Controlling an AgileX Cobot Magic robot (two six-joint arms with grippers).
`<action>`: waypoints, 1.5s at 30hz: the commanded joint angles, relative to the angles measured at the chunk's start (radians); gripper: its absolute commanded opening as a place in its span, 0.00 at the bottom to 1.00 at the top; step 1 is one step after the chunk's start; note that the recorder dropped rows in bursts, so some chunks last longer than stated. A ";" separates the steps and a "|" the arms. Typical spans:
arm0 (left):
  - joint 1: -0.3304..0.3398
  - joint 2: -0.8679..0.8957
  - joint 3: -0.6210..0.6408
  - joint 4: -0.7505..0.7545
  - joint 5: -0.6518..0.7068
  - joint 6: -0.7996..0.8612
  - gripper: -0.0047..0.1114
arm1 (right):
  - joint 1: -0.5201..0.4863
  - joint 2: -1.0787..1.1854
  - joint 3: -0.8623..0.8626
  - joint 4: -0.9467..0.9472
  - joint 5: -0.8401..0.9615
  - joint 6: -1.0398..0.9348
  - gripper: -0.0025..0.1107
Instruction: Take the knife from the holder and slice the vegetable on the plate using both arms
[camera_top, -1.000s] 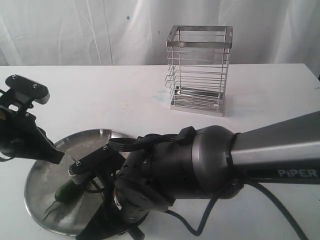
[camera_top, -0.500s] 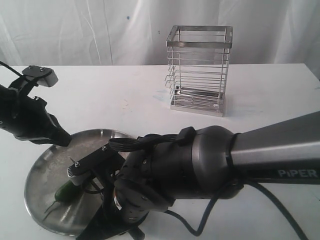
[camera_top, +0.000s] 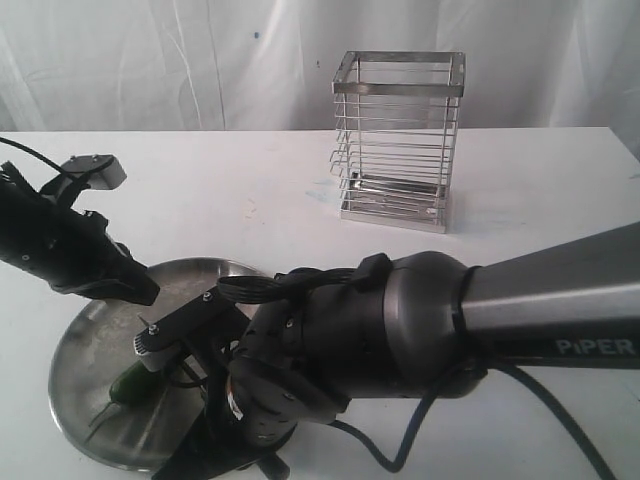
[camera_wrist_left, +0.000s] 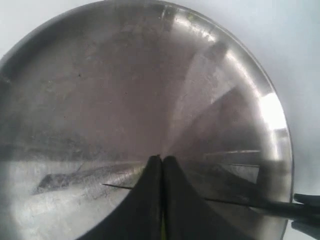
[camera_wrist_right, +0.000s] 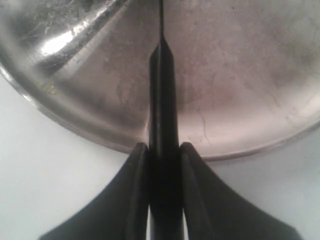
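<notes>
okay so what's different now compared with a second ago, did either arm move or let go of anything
The left tool moved: it swung in toward the plate's middle, dropping slightly, and now hangs shut above it, holding nothing visible. Nothing was released. The right tool stayed clamped on the knife, and the pepper and holder stayed put.

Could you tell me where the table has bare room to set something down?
Bare tabletop lies between the holder and the plate, and right of the holder. It is crowded at the plate: the vegetable, the left gripper and the right gripper holding the knife.
</notes>
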 joint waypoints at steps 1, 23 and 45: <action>0.003 0.001 -0.002 -0.040 0.011 0.022 0.04 | -0.006 -0.002 -0.003 -0.004 -0.012 0.001 0.02; 0.003 0.001 -0.002 -0.073 0.020 0.048 0.04 | -0.010 -0.015 -0.003 -0.002 -0.010 0.005 0.02; 0.003 0.001 0.020 -0.089 -0.003 0.050 0.04 | -0.010 0.004 -0.003 0.001 -0.011 0.005 0.02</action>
